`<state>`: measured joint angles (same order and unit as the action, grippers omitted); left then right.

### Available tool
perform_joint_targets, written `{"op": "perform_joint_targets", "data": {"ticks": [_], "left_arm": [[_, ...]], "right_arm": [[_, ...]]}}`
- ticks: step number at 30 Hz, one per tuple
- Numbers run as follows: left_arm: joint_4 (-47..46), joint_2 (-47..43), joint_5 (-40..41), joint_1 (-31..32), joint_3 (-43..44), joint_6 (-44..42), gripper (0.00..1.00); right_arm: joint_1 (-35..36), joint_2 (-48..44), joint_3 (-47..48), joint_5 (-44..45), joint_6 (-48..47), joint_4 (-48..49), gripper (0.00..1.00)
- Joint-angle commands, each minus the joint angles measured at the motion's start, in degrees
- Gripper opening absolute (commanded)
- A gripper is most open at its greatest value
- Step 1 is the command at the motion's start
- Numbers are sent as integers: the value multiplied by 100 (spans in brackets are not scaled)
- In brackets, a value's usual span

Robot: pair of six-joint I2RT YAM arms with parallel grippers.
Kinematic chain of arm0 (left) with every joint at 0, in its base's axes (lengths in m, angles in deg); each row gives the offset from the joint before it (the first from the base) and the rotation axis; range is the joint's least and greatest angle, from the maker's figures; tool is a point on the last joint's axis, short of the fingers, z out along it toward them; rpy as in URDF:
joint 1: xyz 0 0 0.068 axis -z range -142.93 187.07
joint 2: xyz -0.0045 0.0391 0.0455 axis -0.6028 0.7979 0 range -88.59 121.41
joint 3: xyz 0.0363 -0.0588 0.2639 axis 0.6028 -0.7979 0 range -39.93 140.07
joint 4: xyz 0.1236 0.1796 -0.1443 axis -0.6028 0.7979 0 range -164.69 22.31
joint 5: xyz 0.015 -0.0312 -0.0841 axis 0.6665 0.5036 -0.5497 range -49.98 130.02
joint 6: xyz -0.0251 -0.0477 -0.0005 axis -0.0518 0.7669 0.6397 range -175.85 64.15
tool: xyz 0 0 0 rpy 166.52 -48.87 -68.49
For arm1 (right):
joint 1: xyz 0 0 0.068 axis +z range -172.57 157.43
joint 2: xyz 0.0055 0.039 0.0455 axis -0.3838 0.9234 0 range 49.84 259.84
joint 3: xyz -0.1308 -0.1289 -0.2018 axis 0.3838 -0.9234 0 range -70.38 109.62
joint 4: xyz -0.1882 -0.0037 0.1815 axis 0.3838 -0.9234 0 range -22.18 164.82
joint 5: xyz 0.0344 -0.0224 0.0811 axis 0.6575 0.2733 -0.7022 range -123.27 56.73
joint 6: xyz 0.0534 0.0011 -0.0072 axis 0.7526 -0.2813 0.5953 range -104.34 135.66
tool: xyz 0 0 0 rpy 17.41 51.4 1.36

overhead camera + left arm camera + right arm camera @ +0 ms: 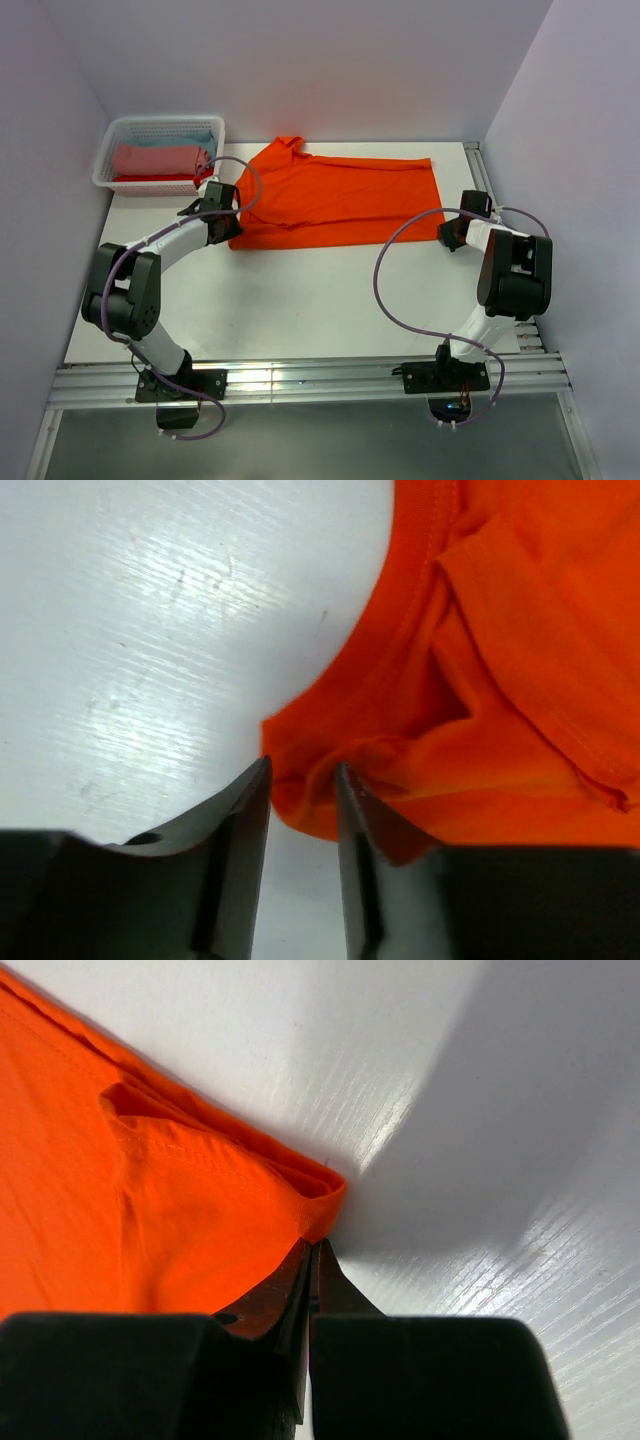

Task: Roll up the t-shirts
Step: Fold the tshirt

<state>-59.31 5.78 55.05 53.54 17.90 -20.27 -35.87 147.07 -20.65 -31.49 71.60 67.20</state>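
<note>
The orange t-shirt [340,200] lies folded into a wide band across the far half of the white table [300,300]. My left gripper [233,224] is at the band's near left corner. In the left wrist view my left gripper [302,775] has its jaws narrowly apart with a puckered fold of the orange t-shirt [500,680] lying loose below the tips. My right gripper [447,236] is at the near right corner. In the right wrist view my right gripper [313,1245] has its jaws pressed together on the curled corner of the orange t-shirt [120,1220].
A white lattice basket [160,122] stands at the back left and holds a salmon-pink garment [155,160], with pale blue cloth [195,138] and red cloth [150,179] beside it. Walls close in the table on three sides. Cables loop over both arms.
</note>
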Motion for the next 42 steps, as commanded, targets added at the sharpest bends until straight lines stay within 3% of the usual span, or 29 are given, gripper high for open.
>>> {"op": "perform_joint_targets", "data": {"ticks": [1,4,10,16,22,34,42], "left_arm": [[211,20,335,-39,212,-129,41],[142,-41,352,-47,11,-16,62],[-341,-778,-140,-249,-482,143,69],[-947,-1753,-798,-249,-1333,555,69],[-1475,-1992,-1265,-144,-1993,863,65],[-2425,-1088,-1450,-126,-2214,1215,62],[-2629,-701,-994,-170,-2232,1365,56]], "right_arm": [[-103,-196,-69,156,-31,76,0],[-103,-205,-95,138,-22,111,0],[-129,-275,-210,-46,-110,313,0],[-147,-380,-333,-46,-84,472,0],[-155,-310,-289,-73,-92,419,0],[-182,-275,-307,-152,-101,489,0],[-208,-275,-324,-152,-92,498,0]]}}
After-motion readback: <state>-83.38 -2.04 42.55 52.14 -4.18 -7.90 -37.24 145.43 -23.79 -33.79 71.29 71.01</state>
